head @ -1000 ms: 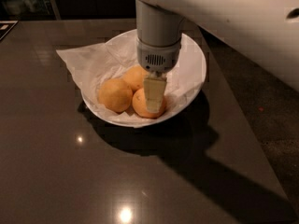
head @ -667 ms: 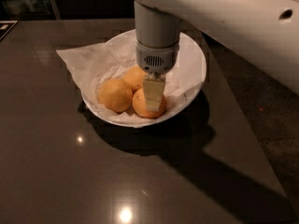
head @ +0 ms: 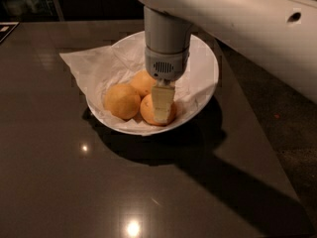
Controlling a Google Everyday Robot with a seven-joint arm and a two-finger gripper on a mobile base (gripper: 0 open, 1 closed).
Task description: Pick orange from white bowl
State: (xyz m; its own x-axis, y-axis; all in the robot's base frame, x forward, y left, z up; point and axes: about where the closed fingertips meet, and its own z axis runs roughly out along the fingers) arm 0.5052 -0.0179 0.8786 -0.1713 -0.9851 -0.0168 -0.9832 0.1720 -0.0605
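The white bowl (head: 205, 83), lined with crumpled white paper (head: 89, 63), sits on a dark table and holds three oranges. The deeper-coloured orange (head: 147, 110) lies at the front right of the bowl. My gripper (head: 162, 114) reaches straight down from the grey wrist (head: 166, 58) and sits right on this orange, covering its middle and right side. Two paler oranges lie beside it, one to the left (head: 122, 101) and one behind (head: 142, 82).
The dark glossy table (head: 74, 182) stretches to the front and left of the bowl. Its right edge runs diagonally past the bowl, with a darker floor (head: 282, 133) beyond. My white arm (head: 257, 29) spans the upper right.
The white arm link above has shifted slightly. The gripper has moved a little lower at the same orange, and the oranges and bowl have not moved.
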